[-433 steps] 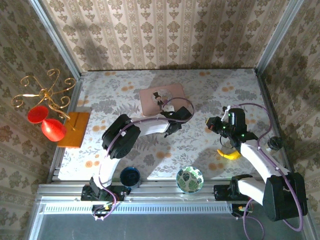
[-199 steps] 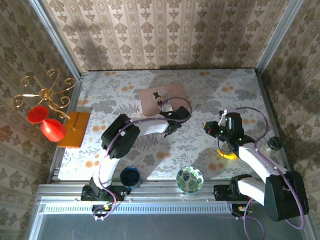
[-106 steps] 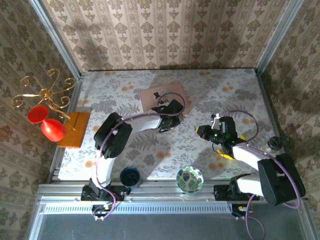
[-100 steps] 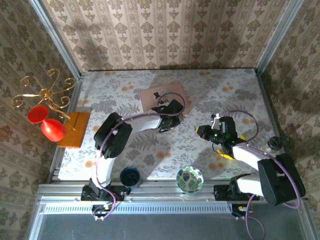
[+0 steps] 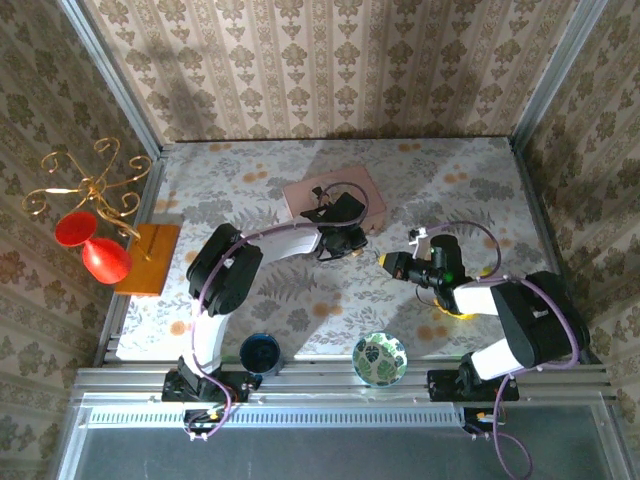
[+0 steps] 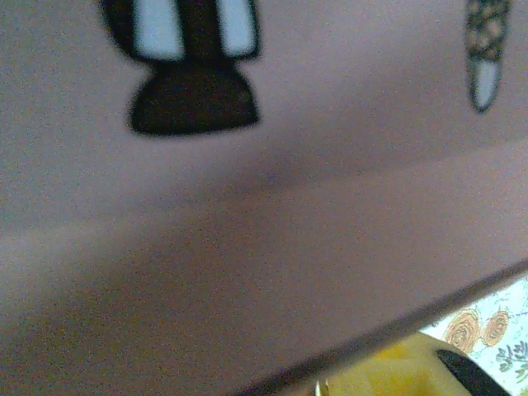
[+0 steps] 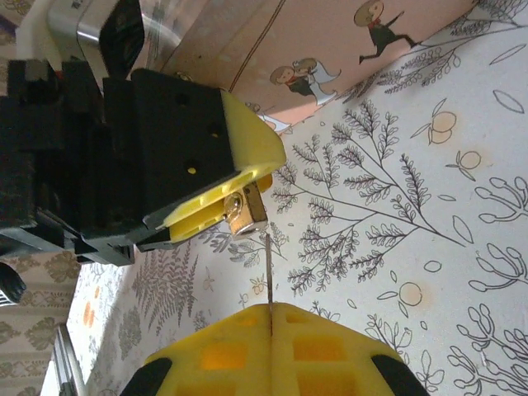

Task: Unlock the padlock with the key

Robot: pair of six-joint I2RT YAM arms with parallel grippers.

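The tiny brass-and-silver padlock (image 7: 245, 210) is pinched between the yellow fingers (image 7: 210, 177) of my left gripper (image 7: 235, 198), its keyhole end facing my right gripper. My right gripper (image 7: 271, 309) is shut on the key (image 7: 270, 268), a thin blade seen edge-on whose tip is still a little short of the padlock's bottom face. From above, the left gripper (image 5: 352, 245) sits at the pink box's (image 5: 300, 195) near edge and the right gripper (image 5: 388, 262) points left at it, a short gap apart. In the left wrist view the pink box (image 6: 247, 214) is very close and blurred, with a yellow finger (image 6: 388, 371) below.
A banana (image 5: 452, 306) lies under the right arm. A blue bowl (image 5: 261, 352) and a green patterned bowl (image 5: 379, 358) stand near the front edge. A wooden block with red ornaments (image 5: 148, 258) and a gold stand (image 5: 85, 185) are at the left.
My right gripper has travelled left across the table with the key until it faces the left gripper. The left gripper shifted slightly, and the pink box turned a little.
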